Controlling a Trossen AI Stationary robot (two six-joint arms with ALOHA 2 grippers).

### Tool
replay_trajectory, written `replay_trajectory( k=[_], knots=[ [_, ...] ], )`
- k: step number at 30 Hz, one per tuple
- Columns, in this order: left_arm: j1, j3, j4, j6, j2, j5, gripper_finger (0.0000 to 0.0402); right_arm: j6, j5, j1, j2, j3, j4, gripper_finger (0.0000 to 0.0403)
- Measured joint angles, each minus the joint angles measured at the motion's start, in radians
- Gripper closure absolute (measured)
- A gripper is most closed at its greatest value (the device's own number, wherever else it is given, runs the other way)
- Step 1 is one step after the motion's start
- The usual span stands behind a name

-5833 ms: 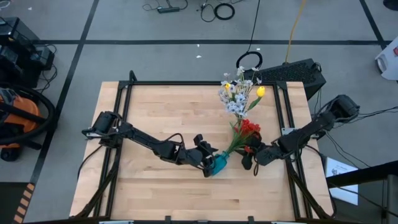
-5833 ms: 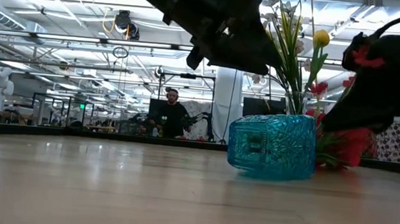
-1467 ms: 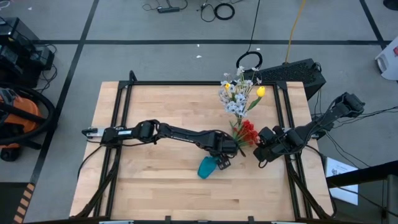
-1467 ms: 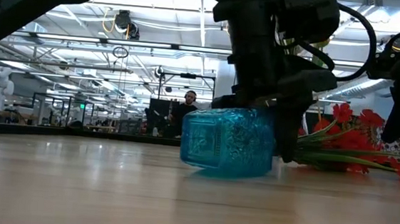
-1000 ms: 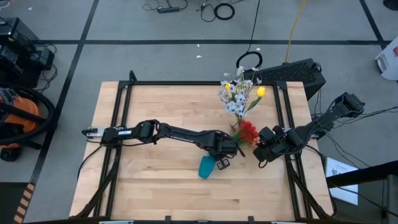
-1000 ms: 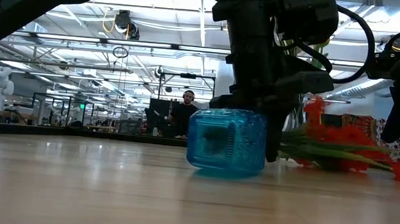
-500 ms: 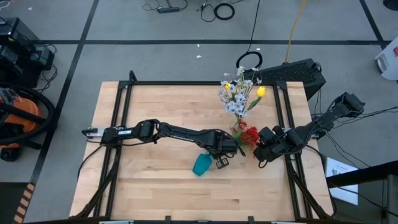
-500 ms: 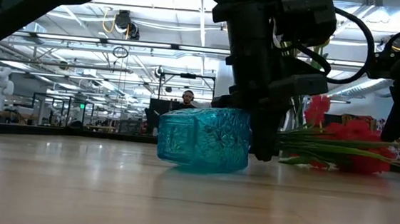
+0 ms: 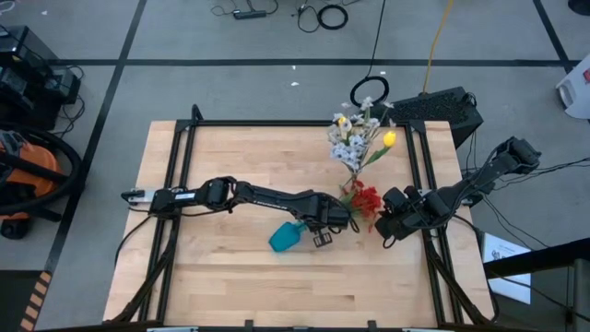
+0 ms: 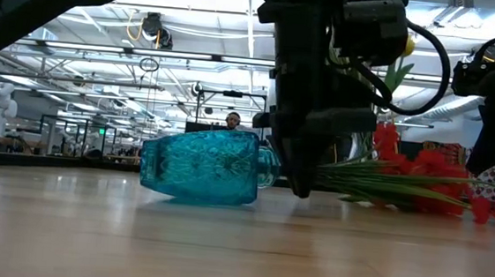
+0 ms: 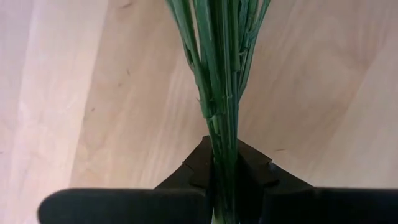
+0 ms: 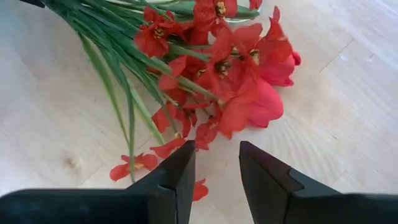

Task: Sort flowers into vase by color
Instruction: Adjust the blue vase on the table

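Observation:
A teal glass vase (image 9: 285, 237) lies on its side on the table (image 9: 230, 166), apart from the flowers, with its neck (image 10: 265, 164) toward my left gripper (image 9: 323, 236). That gripper is shut on a bunch of green stems (image 11: 222, 74). Red blossoms and red tulip buds (image 9: 367, 198) lie on the wood in front of my right gripper (image 12: 216, 168), which is open and touches nothing. Whitish sprigs (image 9: 351, 138) and a yellow tulip (image 9: 390, 138) rise slanting toward the far edge. My left gripper pinches the bundled stems near their cut ends (image 11: 224, 163) between its two fingers, several stems together. The fingers (image 10: 301, 174) come from above, pointing down, and lie across the stems. The red flowers (image 10: 422, 166) rest on the table, while the whitish and yellow ones stand up slanted.
A black frame (image 9: 277, 124) runs round the table's edges. Loose red petals (image 12: 138, 163) lie near my right gripper. Bare wood spreads over the table's left half and near edge. Cables and a black box (image 9: 442, 109) sit beyond the far edge.
The vase has slid toward the table's left and turned about, from end-on to side-on in the low view. The left gripper, now shut on the stems, has shifted slightly leftward. The flower heads have swung a little toward the far right.

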Motion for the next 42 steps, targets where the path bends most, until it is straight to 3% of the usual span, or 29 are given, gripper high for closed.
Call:
replay_trajectory(
  k=[16, 26, 42],
  knots=[
    [-0.033, -0.001, 0.012, 0.006, -0.018, 0.016, 0.0358, 0.001, -0.007, 0.000, 0.000, 0.000, 0.000, 0.0287],
    [-0.065, -0.001, 0.018, 0.026, -0.075, -0.061, 0.0360, 0.005, -0.011, 0.000, 0.000, 0.000, 0.000, 0.0287],
    [-0.058, -0.022, 0.056, 0.023, -0.074, -0.061, 0.0348, 0.005, -0.008, 0.000, 0.000, 0.000, 0.009, 0.0287]
  ],
)
